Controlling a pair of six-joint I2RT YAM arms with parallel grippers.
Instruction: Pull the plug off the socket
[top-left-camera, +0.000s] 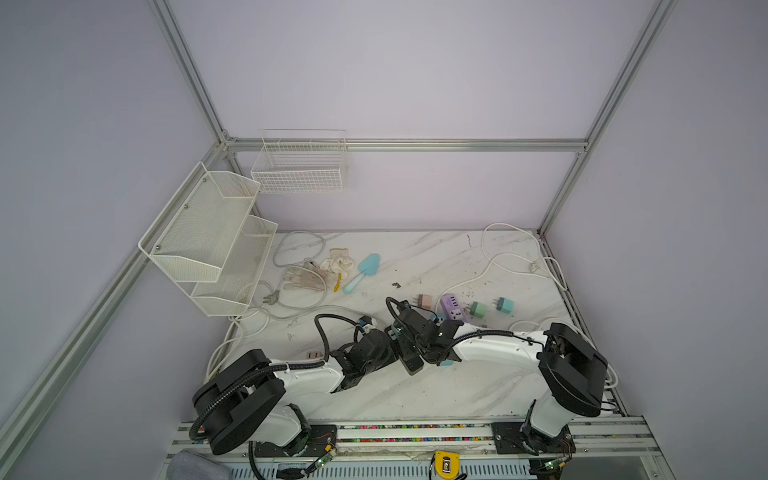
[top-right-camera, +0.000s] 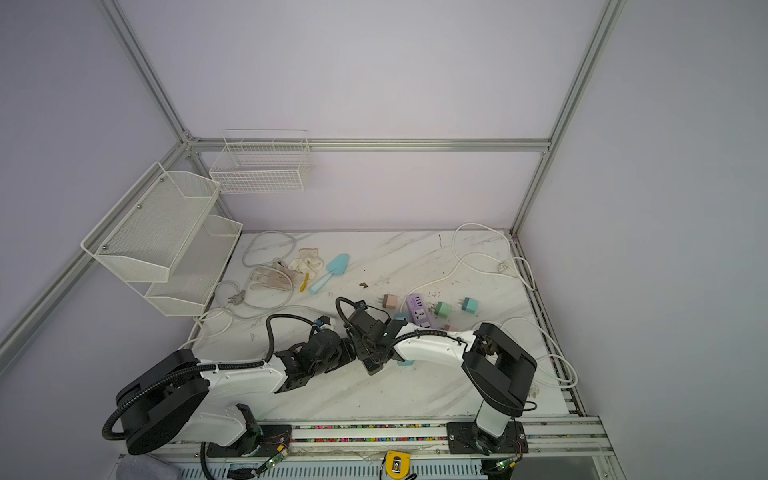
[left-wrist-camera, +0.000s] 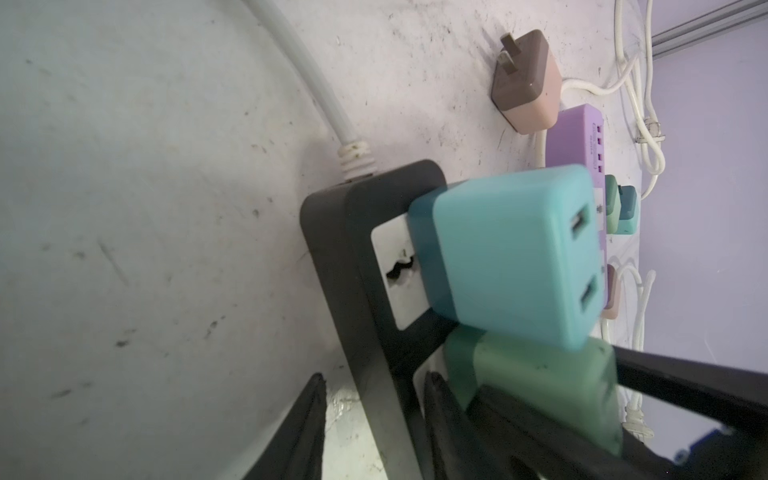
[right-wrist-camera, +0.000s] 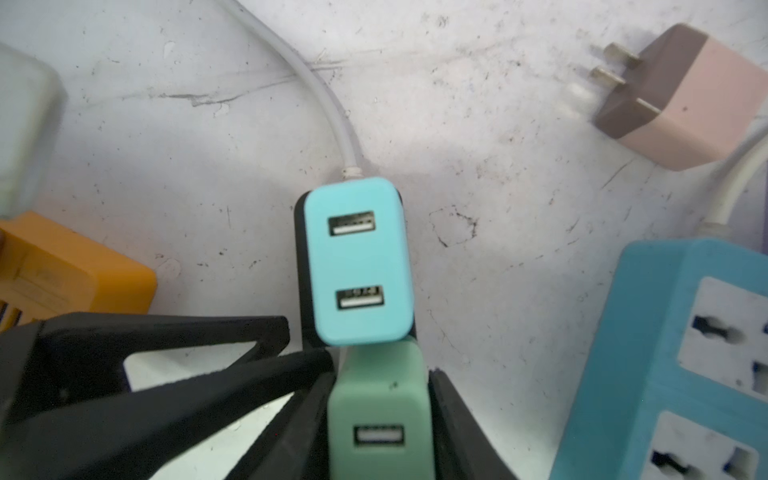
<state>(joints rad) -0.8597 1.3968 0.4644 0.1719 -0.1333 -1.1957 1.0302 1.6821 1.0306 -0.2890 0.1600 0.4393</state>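
Observation:
A black socket strip (left-wrist-camera: 332, 232) lies on the marble table with two plugs standing in it, a cyan plug (left-wrist-camera: 511, 253) and a green plug (right-wrist-camera: 380, 399). My right gripper (right-wrist-camera: 380, 378) is part open around the green plug, one finger on each side. My left gripper (left-wrist-camera: 376, 378) straddles the strip's long edge beside the green plug. One finger (left-wrist-camera: 436, 399) lies over the strip's top. The other finger (left-wrist-camera: 316, 407) stands off its side with a sliver of table between. In both top views the two grippers meet over the strip (top-left-camera: 411, 365), which the arms mostly hide.
A loose pink-brown plug (right-wrist-camera: 690, 104) and a blue socket strip (right-wrist-camera: 681, 365) lie close by. An orange block (right-wrist-camera: 62, 266) sits on the other side. Farther back are a purple strip (top-left-camera: 453, 307), two loose plugs (top-left-camera: 478, 309), white cables (top-left-camera: 498, 257), gloves (top-left-camera: 316, 274) and a trowel (top-left-camera: 361, 272).

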